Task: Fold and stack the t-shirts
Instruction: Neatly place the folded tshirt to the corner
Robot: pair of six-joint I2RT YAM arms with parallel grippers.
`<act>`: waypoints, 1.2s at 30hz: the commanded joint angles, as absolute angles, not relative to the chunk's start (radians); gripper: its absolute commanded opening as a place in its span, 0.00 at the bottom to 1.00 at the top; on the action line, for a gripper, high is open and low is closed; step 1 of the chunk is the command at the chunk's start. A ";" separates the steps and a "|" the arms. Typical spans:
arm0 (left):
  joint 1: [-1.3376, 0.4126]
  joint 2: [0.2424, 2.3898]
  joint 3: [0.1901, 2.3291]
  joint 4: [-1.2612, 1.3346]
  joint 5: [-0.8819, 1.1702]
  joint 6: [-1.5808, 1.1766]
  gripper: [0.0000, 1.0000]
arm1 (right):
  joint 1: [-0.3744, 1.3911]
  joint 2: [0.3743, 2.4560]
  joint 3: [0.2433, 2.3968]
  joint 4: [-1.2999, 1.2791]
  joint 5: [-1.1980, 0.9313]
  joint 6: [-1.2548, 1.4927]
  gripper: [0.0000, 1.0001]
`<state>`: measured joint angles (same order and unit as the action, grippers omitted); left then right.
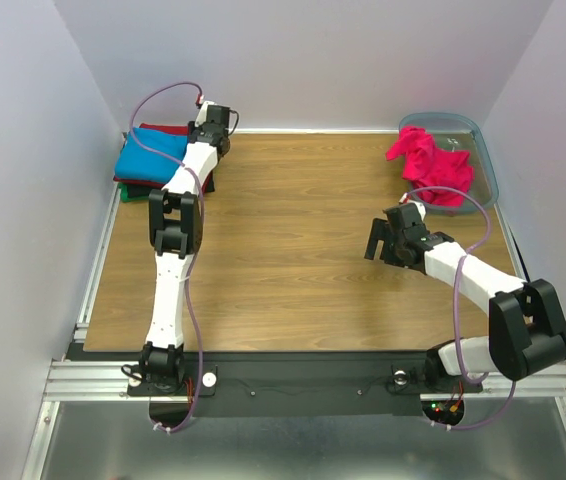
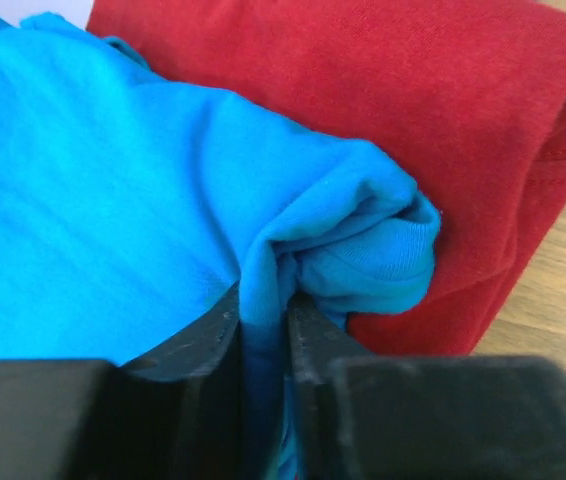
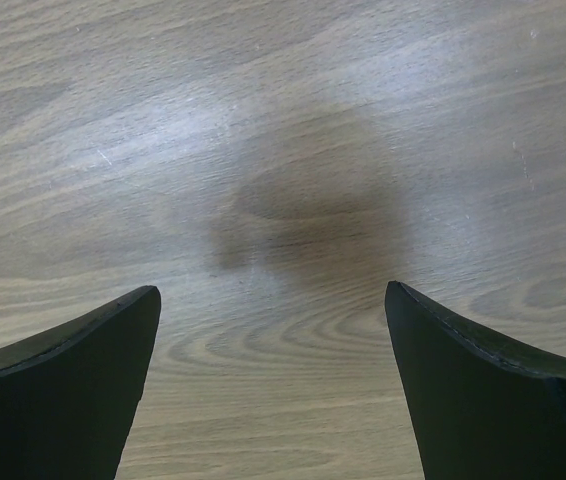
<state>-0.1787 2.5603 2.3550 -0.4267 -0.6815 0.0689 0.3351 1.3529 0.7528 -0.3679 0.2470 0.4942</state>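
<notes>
A bright blue t-shirt [image 1: 148, 152] lies on top of a folded stack at the table's far left, over a dark red t-shirt [image 1: 170, 129]. In the left wrist view my left gripper [image 2: 263, 305] is starting to open on a raised fold of the blue t-shirt [image 2: 113, 200], with the cloth still between both fingers. The dark red t-shirt [image 2: 383, 80] shows underneath and behind. A crumpled magenta-pink t-shirt [image 1: 428, 165] lies mostly inside the bin at the far right. My right gripper [image 1: 381, 240] hovers open over bare wood right of centre, with nothing between its fingers [image 3: 83, 350].
The translucent blue-grey plastic bin [image 1: 478, 135] stands at the back right corner. White walls close in the table on three sides. The stack's lower layers show as dark edges [image 1: 128, 190] beside the left arm. Wooden table [image 1: 293, 220] lies between the arms.
</notes>
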 commanded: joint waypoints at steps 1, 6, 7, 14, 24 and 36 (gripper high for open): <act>-0.195 2.540 2.379 -0.436 -0.664 0.043 0.39 | 0.334 1.358 0.793 -0.367 0.255 0.500 1.00; -0.187 2.510 2.381 -0.500 -0.583 0.003 0.52 | 0.334 1.358 0.790 -0.367 0.253 0.500 1.00; -0.184 2.499 2.379 -0.505 -0.557 0.003 0.52 | 0.334 1.358 0.790 -0.367 0.252 0.503 1.00; -0.169 2.320 2.316 -0.491 -0.183 -0.121 0.65 | 0.334 1.361 0.787 -0.367 0.239 0.502 1.00; -0.092 2.188 2.252 -0.465 -0.123 -0.221 0.71 | 0.334 1.342 0.779 -0.367 0.239 0.497 1.00; -0.009 2.279 2.238 -0.426 0.078 -0.295 0.00 | 0.334 1.362 0.790 -0.368 0.238 0.494 1.00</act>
